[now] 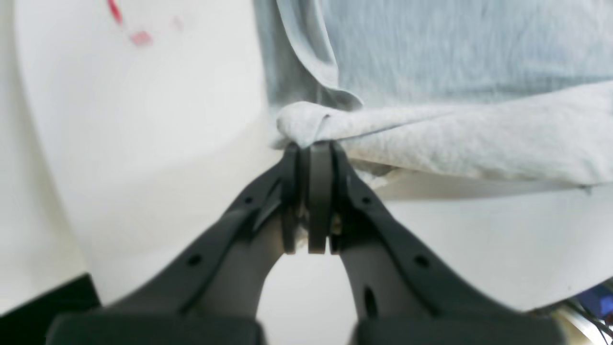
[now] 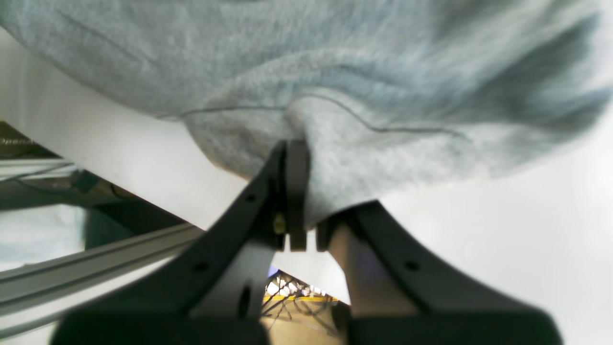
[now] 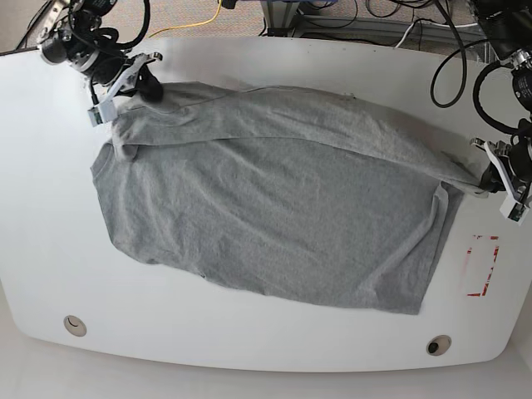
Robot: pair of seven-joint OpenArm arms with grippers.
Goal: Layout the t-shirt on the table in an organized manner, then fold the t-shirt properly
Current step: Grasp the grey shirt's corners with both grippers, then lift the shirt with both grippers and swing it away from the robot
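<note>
1. The grey t-shirt (image 3: 274, 216) is lying spread out across the middle of the white worktop (image 3: 249, 349).
2. The left end effector (image 1: 310, 148) is pinching a bunched corner of the t-shirt (image 1: 431, 96) near the red marks (image 3: 485, 264).
3. The right end effector (image 2: 299, 146) is pinching the cloth (image 2: 306, 72) at the other far corner.
4. The top edge of the t-shirt is folding over between both end effectors.
</note>
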